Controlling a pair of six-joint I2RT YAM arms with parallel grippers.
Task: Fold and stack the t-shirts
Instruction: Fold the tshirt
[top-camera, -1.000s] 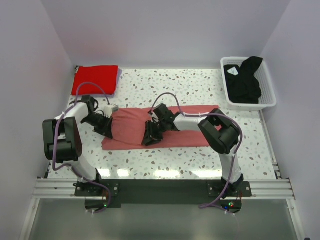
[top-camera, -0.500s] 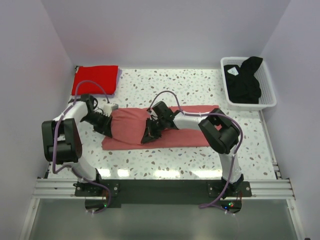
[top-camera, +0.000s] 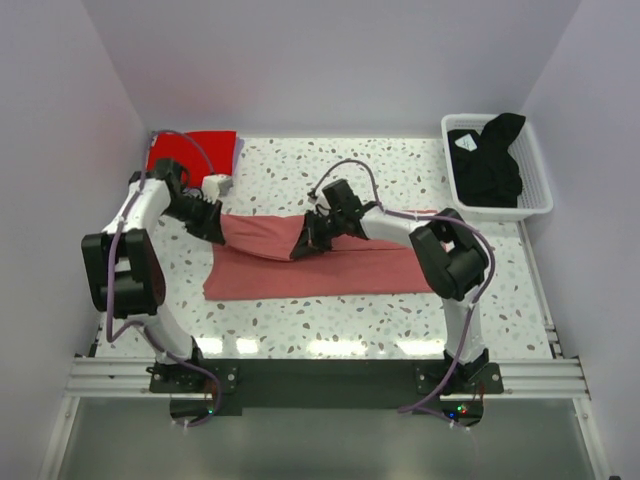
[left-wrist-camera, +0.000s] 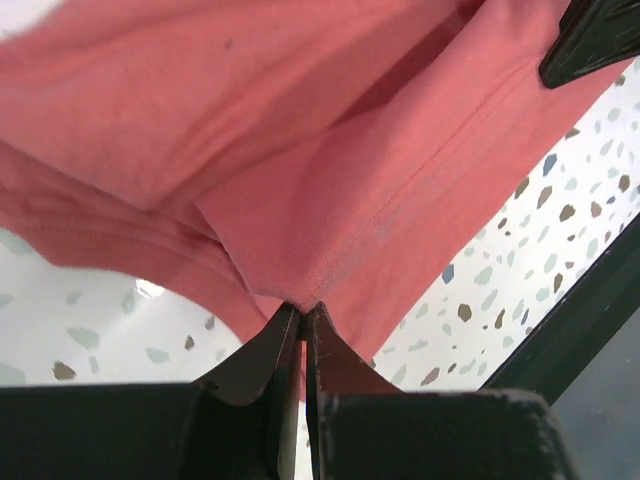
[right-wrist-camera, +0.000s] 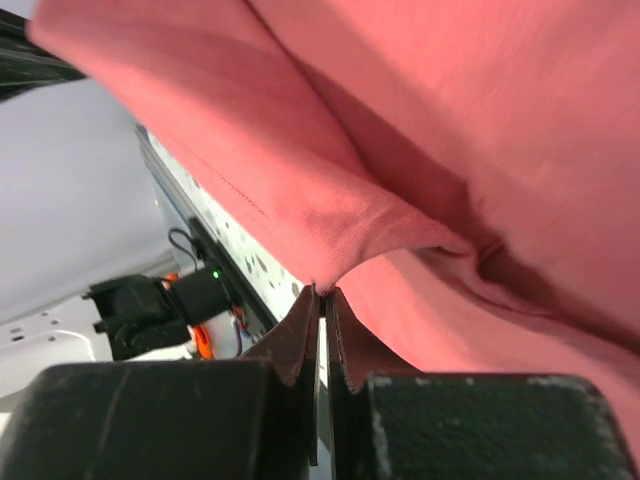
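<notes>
Salmon-pink cloth fills both wrist views. The pink t-shirt (top-camera: 330, 272) lies as a long strip on the speckled table (top-camera: 400, 170), and every place below is given from this shirt.

The left gripper (top-camera: 218, 232) is at the shirt's left end, about midway between its far and near edges. In the left wrist view its two fingers are pressed together, with a pinch of the pink fabric caught between the tips. The right gripper (top-camera: 303, 243) is over the shirt's body, left of its middle. Its fingers are also fully closed, and they hold a folded edge of the same cloth. Between the two grippers an upper layer of the shirt is raised and hangs a little slack over the flat lower layer.

The red t-shirt (top-camera: 205, 150) lies folded beyond the pink shirt's left end, on the far side, partly behind the left arm. The black t-shirt (top-camera: 487, 165) lies crumpled in a white basket (top-camera: 545, 198), beyond the pink shirt's right end and apart from it.
</notes>
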